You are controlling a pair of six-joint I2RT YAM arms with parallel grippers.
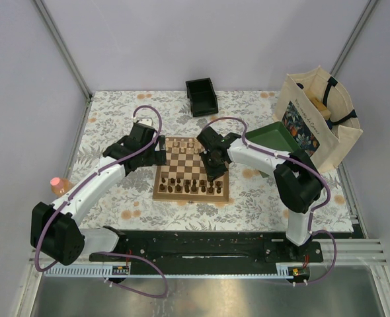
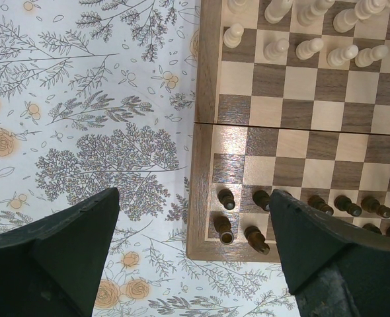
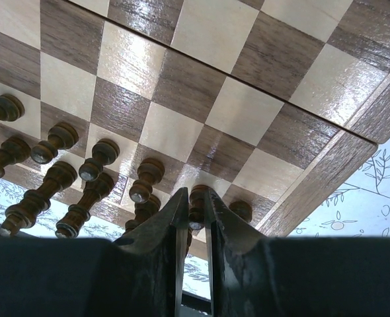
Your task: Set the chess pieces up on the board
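Looks like the board (image 1: 182, 165) is nearly set. The right gripper (image 3: 194, 205) pinches a dark piece (image 3: 197, 197) by the corner; the left gripper (image 2: 195, 193) gapes empty.

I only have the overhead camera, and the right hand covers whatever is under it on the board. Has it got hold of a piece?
Observer: Yes. The right wrist camera shows the right hand with its fingers nearly together around the head of a dark piece, near a corner of the board.
Operator: Anything crowding it?
Observer: A second dark piece stands right beside one finger.
Operator: And the left hand?
Observer: The left hand is wide open and empty, one finger over the tablecloth, the other by the board's left edge.
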